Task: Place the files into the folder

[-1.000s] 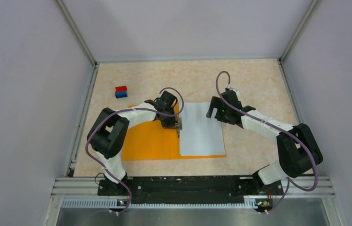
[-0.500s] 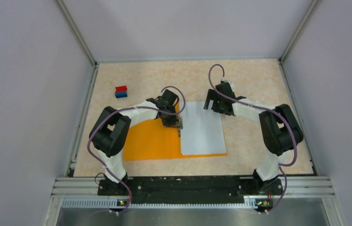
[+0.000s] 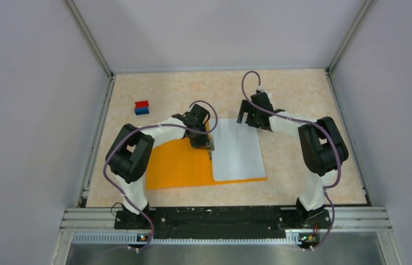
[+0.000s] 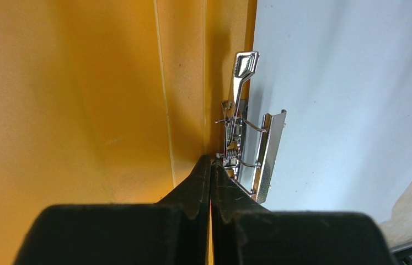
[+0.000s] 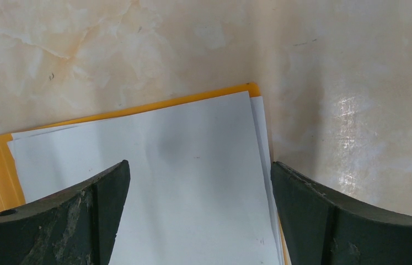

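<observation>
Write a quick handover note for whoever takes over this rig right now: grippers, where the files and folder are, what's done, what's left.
Left gripper: shut, tips at the metal clip beside the fold.
Right gripper: open, hovering over the far edge of the sheets, holding nothing.
Done: files lie stacked on the right half of the open folder.
Left: probably secure the clip (cannot tell if it grips them), then close the cover.
</observation>
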